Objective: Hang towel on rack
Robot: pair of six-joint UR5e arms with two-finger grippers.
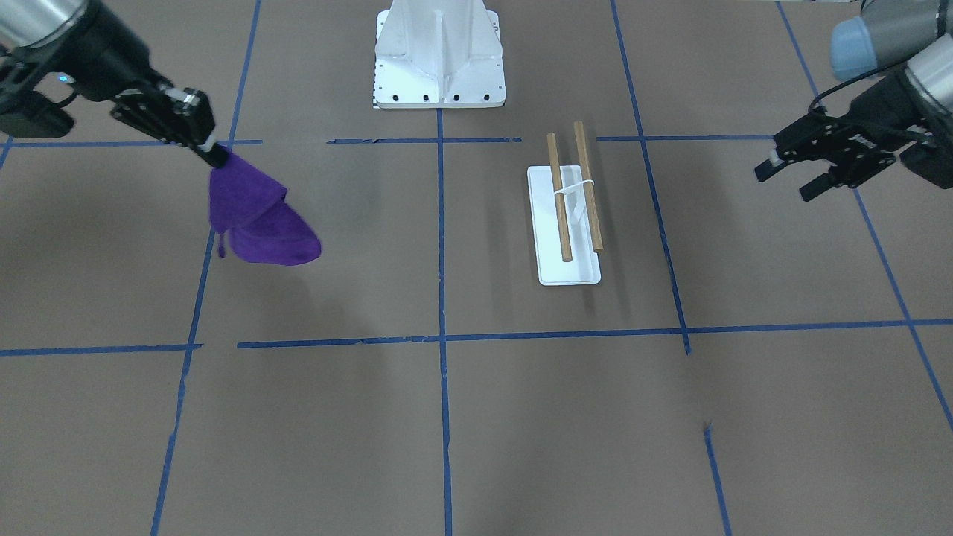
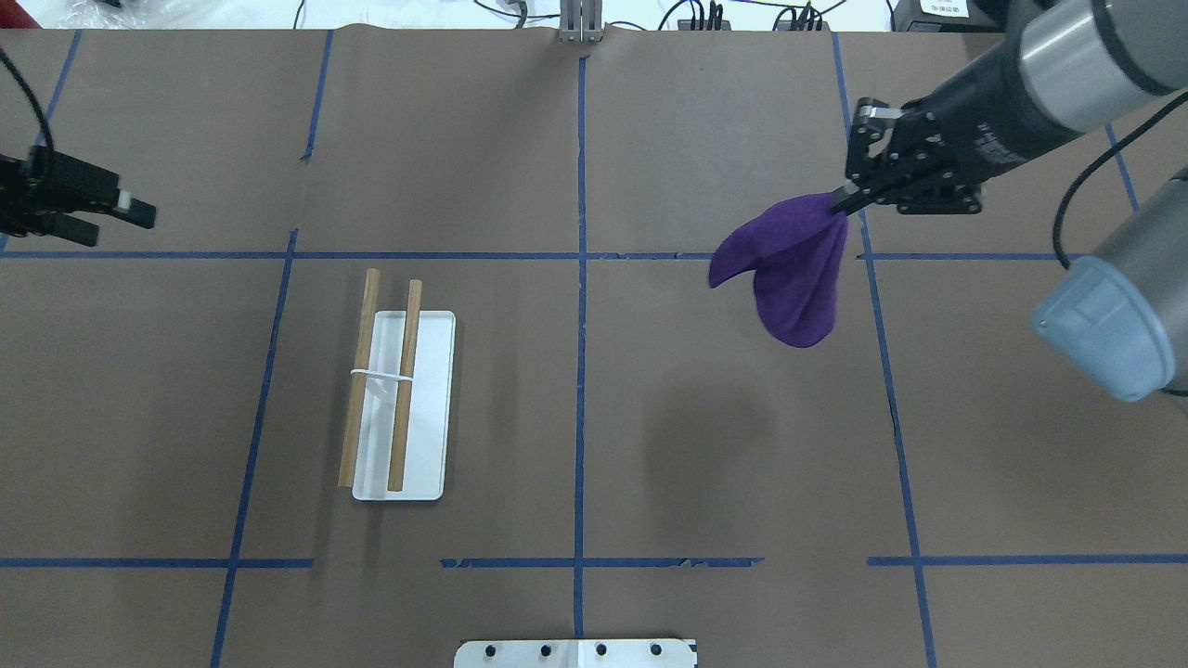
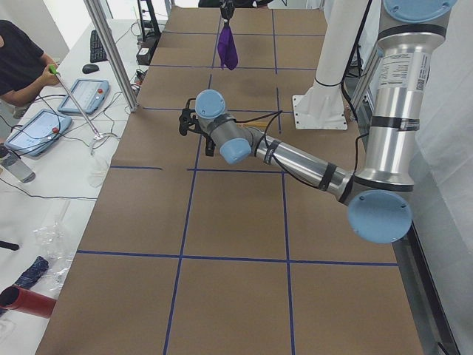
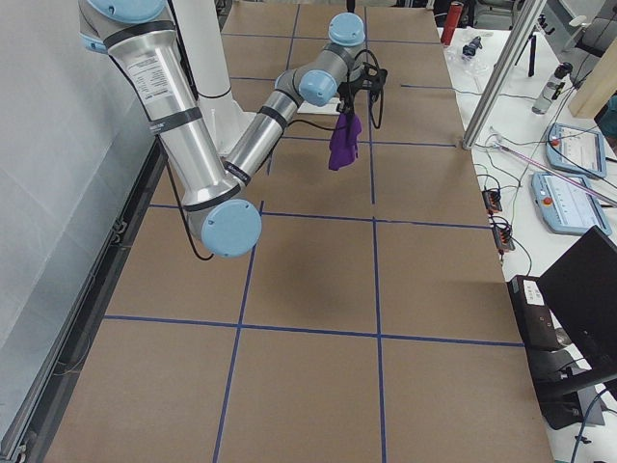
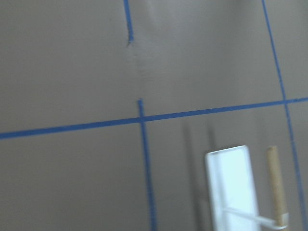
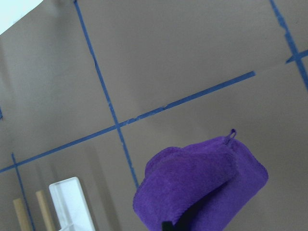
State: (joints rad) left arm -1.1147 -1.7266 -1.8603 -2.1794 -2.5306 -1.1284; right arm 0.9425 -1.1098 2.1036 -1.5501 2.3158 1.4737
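Front-facing view, right claw: the right gripper [image 1: 216, 155] has its fingers pinched together on the top corner of the purple towel [image 1: 257, 223].
Front-facing view, towel: it hangs in folds off the table [image 1: 447, 447], with a small loop dangling at its edge.
Front-facing view, left claw: the left gripper [image 1: 789, 181] is held above the table with its fingers apart and nothing between them.
Front-facing view, rack: the rack [image 1: 573, 197] stands bare between the two arms, well apart from the towel and across the centre tape line [image 1: 442, 246] from it.
Front-facing view, other: a white ribbed pedestal [image 1: 439, 56] with bolt holes stands at the top.
Overhead view, only here: the towel's soft shadow lies on the table below it. A white label at the top right edge is too small to read.
Left side view, writing: a sticker [image 3: 403, 70] on the near arm's upright tube carries print too small to read.
Right side view, towel: it dangles from the near arm's claw, clear of the table.
Left wrist view, rack: one corner of the white base and one dowel show, blurred. The claw is out of shot.
Right wrist view, only here: the towel fills the lower middle, with a dark fingertip just under it and both dowel ends at lower left.
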